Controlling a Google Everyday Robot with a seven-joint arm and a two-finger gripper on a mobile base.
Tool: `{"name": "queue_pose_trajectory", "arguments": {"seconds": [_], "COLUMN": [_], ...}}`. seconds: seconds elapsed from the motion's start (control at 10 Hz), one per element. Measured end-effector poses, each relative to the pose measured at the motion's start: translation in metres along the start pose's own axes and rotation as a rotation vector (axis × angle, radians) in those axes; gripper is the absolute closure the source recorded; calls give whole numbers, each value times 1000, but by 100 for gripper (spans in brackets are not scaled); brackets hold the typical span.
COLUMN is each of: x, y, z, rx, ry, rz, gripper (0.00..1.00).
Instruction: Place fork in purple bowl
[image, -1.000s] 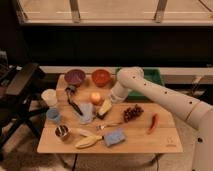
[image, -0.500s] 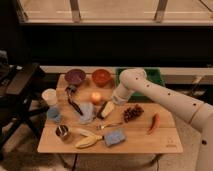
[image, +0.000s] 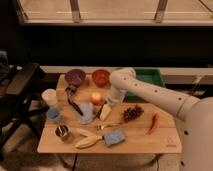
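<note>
The fork (image: 111, 125) is a small silvery piece lying on the wooden table (image: 165, 142), just above the blue sponge (image: 115, 136) and left of the grapes (image: 132, 112). The purple bowl (image: 75, 76) stands at the back left, next to the orange-red bowl (image: 100, 77). My white arm reaches in from the right. My gripper (image: 106, 103) hangs low over the table's middle, beside the orange (image: 96, 96) and just above a dark flat block (image: 105, 112). It is a short way behind the fork.
A black-handled utensil (image: 74, 103) lies left of the orange. Also on the table are a light blue cloth (image: 86, 116), a banana (image: 87, 139), a red chili (image: 154, 123), a white cup (image: 50, 96), a blue cup (image: 54, 115) and a small tin (image: 62, 131). A green bin (image: 146, 79) stands at the back right.
My arm has dipped slightly, bringing the gripper lower over the table's middle near the orange. The objects have not moved.
</note>
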Motion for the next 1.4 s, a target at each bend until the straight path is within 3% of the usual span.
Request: {"name": "queue_pose_trajectory", "arguments": {"seconds": [0.2,0.5,1.1,1.2,1.4], "x": [11,25,37,36,37], "y": [-6,-10,-2,-1,-3], "z": [20,39,61,64,60], "rx": [47,77,59,51,58], "ry": [35,45,22,21,22], "rz": [-7,24,86,87,83], "gripper": [22,22,22,26,45]}}
